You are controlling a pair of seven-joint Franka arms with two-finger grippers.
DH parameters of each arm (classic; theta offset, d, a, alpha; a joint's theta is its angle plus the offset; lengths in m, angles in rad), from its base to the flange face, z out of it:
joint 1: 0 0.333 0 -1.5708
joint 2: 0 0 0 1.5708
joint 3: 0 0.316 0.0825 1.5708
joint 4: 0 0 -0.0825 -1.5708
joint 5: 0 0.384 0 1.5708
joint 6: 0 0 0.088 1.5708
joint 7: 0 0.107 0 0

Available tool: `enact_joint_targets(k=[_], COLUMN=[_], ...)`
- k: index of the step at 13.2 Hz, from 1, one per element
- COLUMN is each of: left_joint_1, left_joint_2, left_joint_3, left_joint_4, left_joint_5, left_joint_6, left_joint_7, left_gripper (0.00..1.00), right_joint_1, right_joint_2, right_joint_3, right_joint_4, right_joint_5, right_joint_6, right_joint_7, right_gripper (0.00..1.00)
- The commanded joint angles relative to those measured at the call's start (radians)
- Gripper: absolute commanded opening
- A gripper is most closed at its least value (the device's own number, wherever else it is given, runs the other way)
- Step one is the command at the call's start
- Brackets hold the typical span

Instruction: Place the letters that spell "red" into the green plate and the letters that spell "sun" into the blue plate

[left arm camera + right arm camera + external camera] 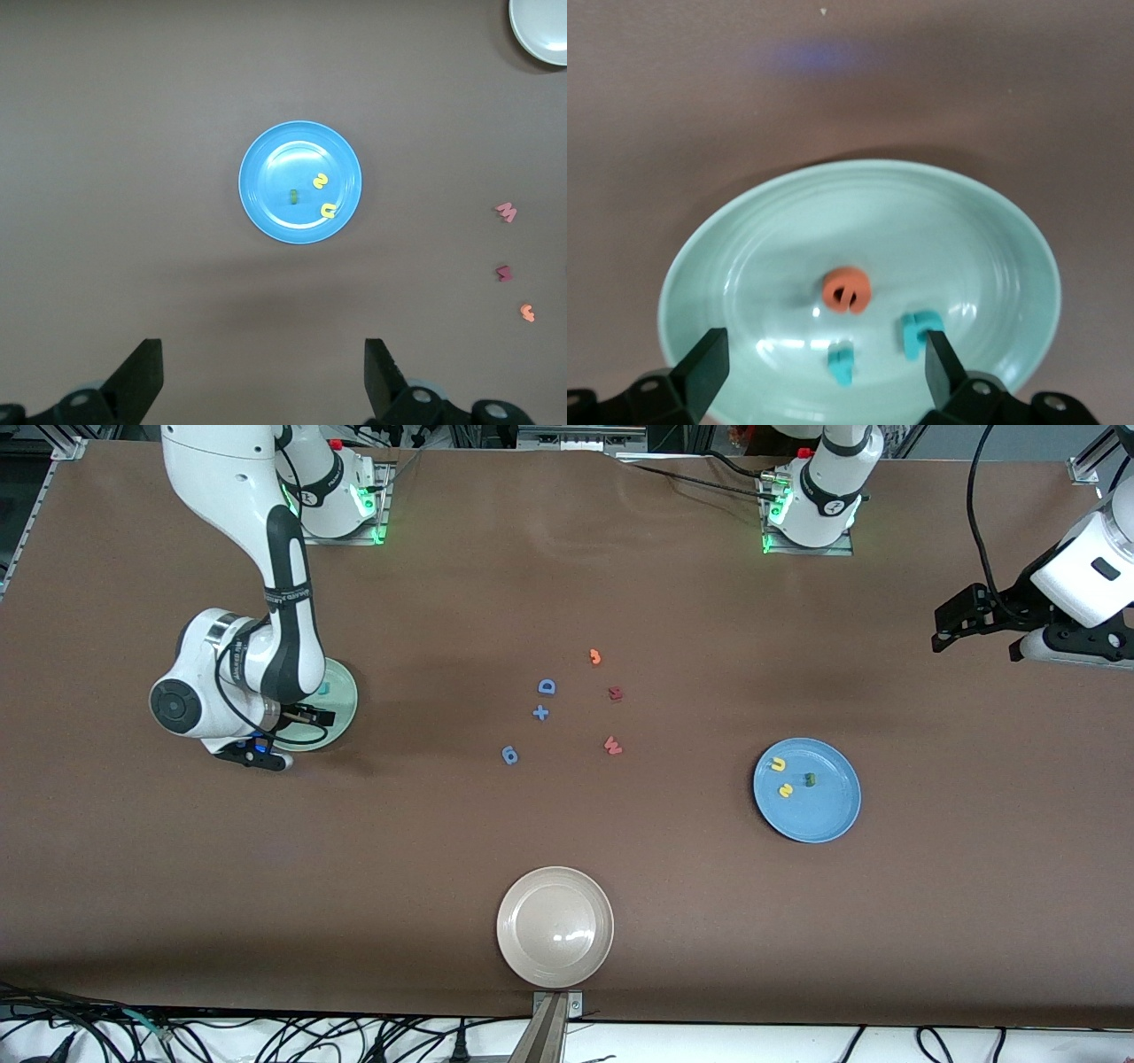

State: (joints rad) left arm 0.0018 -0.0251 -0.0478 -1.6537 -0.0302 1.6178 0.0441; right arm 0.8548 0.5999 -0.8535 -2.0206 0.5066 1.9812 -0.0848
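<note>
In the front view the right arm hides most of the green plate (341,704) at its end of the counter (567,921); only the right wrist view shows the orange "e" (847,289), teal "d" (919,333) and teal "r" (842,362) lying inside it, with the right gripper (824,363) released above them. The blue plate (807,790) holds the yellow "u" (778,763), yellow "s" (785,789) and green "n" (809,779). The left gripper (263,376) waits spread wide, over the counter at the left arm's end.
</note>
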Motion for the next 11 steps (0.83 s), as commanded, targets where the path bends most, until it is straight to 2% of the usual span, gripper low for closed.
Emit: enact_joint_targets(k=[1,6,11], left_joint_1=[-0.006,-0.006,-0.006], left_joint_2=[-0.013,-0.013,-0.013], left_joint_3=[-0.001,-0.001,-0.001], left_joint_4=[-0.012,-0.012,-0.012], left_joint_5=[0.032,0.032,0.032], left_joint_6=[0.001,0.001,0.002], left_joint_7=[-0.003,-0.003,-0.003], left_gripper=[1.00,1.00,1.00], right_joint_1=[0.001,0.004,0.004], right_joint_2=[-0.029,-0.029,-0.031], right_joint_3=[-0.065,-0.165,-0.185], right_joint_4=[0.124,0.302,0.327], right_joint_5=[0.009,0.003,-0.003], right_joint_6=[-0.206,-0.453,-0.484], right_joint_7=[-0.015,-0.013,-0.020], right_gripper=[0.98,0.98,0.98])
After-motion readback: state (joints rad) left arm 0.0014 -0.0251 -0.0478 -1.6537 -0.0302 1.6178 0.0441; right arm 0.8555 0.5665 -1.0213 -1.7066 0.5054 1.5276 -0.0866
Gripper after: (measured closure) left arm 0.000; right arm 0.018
